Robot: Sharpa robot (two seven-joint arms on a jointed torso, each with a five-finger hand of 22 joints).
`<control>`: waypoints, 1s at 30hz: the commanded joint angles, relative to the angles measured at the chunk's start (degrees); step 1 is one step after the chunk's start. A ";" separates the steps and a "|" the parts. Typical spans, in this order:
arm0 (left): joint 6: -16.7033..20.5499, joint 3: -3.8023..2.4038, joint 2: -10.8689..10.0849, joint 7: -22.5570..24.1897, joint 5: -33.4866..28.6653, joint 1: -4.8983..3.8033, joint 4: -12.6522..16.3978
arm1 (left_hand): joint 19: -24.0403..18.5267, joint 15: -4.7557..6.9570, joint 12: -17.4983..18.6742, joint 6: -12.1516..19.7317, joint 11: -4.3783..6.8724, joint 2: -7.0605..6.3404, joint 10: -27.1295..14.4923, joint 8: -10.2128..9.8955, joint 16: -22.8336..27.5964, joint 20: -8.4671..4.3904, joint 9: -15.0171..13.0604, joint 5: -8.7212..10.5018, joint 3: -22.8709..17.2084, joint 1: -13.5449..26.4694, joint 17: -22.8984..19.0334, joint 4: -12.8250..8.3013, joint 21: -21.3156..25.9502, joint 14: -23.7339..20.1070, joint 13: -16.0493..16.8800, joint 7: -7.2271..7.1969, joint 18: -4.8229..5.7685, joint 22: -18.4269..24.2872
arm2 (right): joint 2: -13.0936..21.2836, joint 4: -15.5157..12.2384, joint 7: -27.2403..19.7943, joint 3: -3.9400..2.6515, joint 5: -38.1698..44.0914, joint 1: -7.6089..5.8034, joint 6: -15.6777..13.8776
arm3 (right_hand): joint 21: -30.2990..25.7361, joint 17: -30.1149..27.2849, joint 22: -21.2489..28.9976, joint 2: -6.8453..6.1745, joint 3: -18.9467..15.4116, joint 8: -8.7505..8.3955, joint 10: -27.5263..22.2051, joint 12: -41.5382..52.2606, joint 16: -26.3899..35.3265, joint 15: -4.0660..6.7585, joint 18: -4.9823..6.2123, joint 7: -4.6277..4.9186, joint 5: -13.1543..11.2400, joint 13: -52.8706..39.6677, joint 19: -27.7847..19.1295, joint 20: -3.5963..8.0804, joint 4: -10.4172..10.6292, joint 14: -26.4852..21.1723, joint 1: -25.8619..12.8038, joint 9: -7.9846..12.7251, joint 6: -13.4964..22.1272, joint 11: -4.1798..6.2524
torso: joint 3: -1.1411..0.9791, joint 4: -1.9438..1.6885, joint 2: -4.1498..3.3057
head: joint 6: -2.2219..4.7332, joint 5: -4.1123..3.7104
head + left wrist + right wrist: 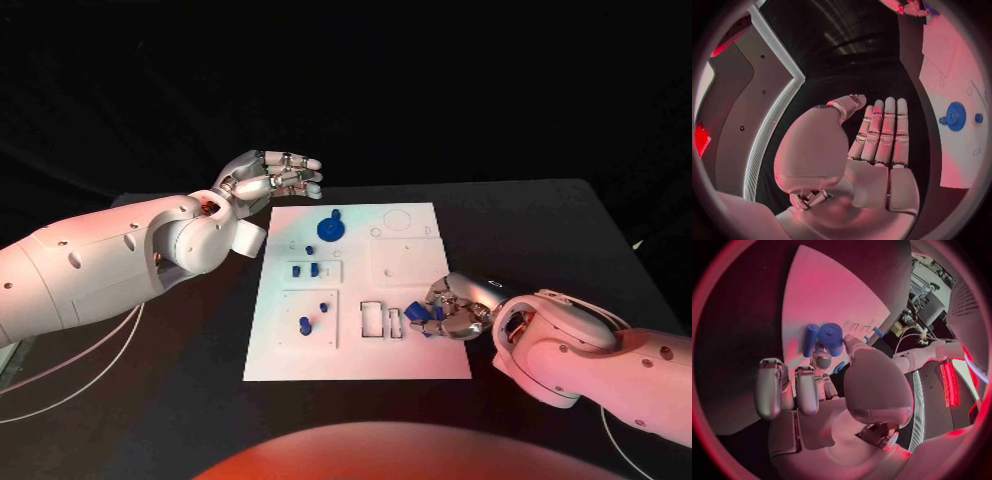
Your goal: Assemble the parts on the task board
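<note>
Rt hand (459, 312) w/ unmarked blue part (830, 335)

black worktop (577, 230), white task board (418, 360) flat at its middle, thin white cables (58, 375) trailing at worktop's left edge

We see a matt white task board (361, 345) on a matt black table (577, 230), smooth blue plastic-looking parts (329, 229), and glossy, metallic-looking silver hands (271, 180) on smooth white arms (87, 270).

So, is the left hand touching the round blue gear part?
Apart: in the head view, the left hand hovers beyond the board's far edge, clear of the round blue gear part.
</note>
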State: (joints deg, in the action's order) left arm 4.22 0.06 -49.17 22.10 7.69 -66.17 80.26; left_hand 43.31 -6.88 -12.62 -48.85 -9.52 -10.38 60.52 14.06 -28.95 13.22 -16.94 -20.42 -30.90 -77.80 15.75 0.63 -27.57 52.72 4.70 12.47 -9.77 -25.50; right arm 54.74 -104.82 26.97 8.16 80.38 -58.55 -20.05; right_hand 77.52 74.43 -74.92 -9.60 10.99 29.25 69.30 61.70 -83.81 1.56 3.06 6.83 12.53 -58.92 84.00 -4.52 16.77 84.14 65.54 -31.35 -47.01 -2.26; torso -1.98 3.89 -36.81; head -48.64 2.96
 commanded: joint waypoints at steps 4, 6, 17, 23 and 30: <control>-1.29 -0.04 -0.07 0.05 -0.78 -0.04 0.22 | -0.26 -0.20 -0.15 0.42 -0.05 -0.02 -0.33 -0.02 0.30 0.31 0.06 -0.28 -0.06 0.51 0.08 -0.19 0.15 -0.40 0.06 0.85 -0.19 0.06 | -1.19 0.97 1.73 0.08 2.54 0.67 2.55 | -0.12 0.13 -11.81 0.22 -0.53 0.25 0.19 0.17 -0.09 0.30 -0.59 -0.21 -0.41 -0.52 1.54 0.28 -0.13 2.85 -0.45 0.13 0.13 0.09 | -0.01 0.03 -0.03 | -0.18 0.08; -1.31 -0.04 -0.09 0.03 -0.78 -0.04 0.23 | -0.26 -0.20 -0.15 0.42 -0.05 -0.02 -0.33 -0.02 0.30 0.31 0.06 -0.28 -0.06 0.51 0.08 -0.19 0.15 -0.40 0.06 0.85 -0.19 0.06 | -1.40 1.20 1.81 0.09 2.82 0.77 2.90 | -0.05 0.18 -11.83 0.34 -0.64 0.37 0.31 0.30 -0.11 0.33 -0.60 -0.26 -0.37 -0.69 1.56 0.29 -0.22 2.87 0.01 0.02 0.07 0.13 | 0.05 0.08 0.02 | -0.24 0.12; -1.34 -0.04 -0.19 -0.03 -0.70 -0.04 0.27 | -0.26 -0.20 -0.15 0.42 -0.05 -0.02 -0.33 -0.02 0.30 0.31 0.06 -0.28 -0.06 0.51 0.08 -0.19 0.15 -0.40 0.06 0.85 -0.19 0.06 | -1.53 0.74 1.63 0.13 3.36 1.10 -2.11 | 1.65 1.39 -12.27 2.86 0.01 2.35 3.28 3.66 -0.66 1.04 -0.91 -1.26 0.94 -4.53 2.19 0.82 -0.32 3.17 5.06 -1.25 -2.17 1.04 | 0.09 0.09 0.09 | -0.26 0.09; -1.26 -0.04 -0.24 -0.03 -0.69 -0.04 0.21 | -0.25 -0.20 -0.18 0.44 -0.05 0.00 -0.37 0.00 0.30 0.33 0.08 -0.29 -0.06 0.62 0.13 -0.14 0.23 -0.42 0.07 0.86 -0.20 0.09 | -0.76 -1.36 0.15 -0.02 1.64 0.75 -7.32 | 2.88 2.12 -12.59 3.69 0.75 2.71 4.73 5.20 -1.00 1.44 -1.15 -1.77 3.22 -6.29 2.63 1.19 -0.21 3.35 5.61 -1.48 -3.03 1.51 | 0.10 0.05 0.09 | -0.15 0.04; -1.35 -0.04 -0.18 -0.05 -0.68 -0.04 0.13 | -0.25 -0.20 -0.18 0.44 -0.05 0.00 -0.37 0.00 0.30 0.33 0.08 -0.29 -0.06 0.62 0.13 -0.14 0.23 -0.42 0.07 0.86 -0.20 0.09 | -1.31 -3.48 -2.05 -0.16 -1.72 -0.90 -11.56 | 3.87 2.88 -12.83 4.39 1.05 2.81 6.39 7.01 -1.35 1.73 -1.34 -2.10 5.07 -8.37 2.97 1.50 0.03 3.51 4.10 -1.61 -3.99 1.82 | 0.02 0.26 0.15 | 0.01 0.17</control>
State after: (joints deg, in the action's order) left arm 3.85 0.06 -49.44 21.76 7.34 -66.16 80.31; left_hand 43.31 -7.09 -12.62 -48.85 -9.52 -10.39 60.52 14.06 -28.95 13.22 -16.95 -20.42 -30.90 -77.81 15.83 0.63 -27.57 52.51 4.69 12.47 -9.76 -25.50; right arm 53.73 -107.86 26.76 7.97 81.02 -59.37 -27.94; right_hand 81.09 74.96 -74.91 -6.38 11.83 31.50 75.27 68.43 -84.82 2.99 2.39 6.03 17.43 -67.15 83.99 -3.28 16.78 83.93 70.35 -32.30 -49.44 -0.44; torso -1.85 4.03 -36.67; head -48.66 3.02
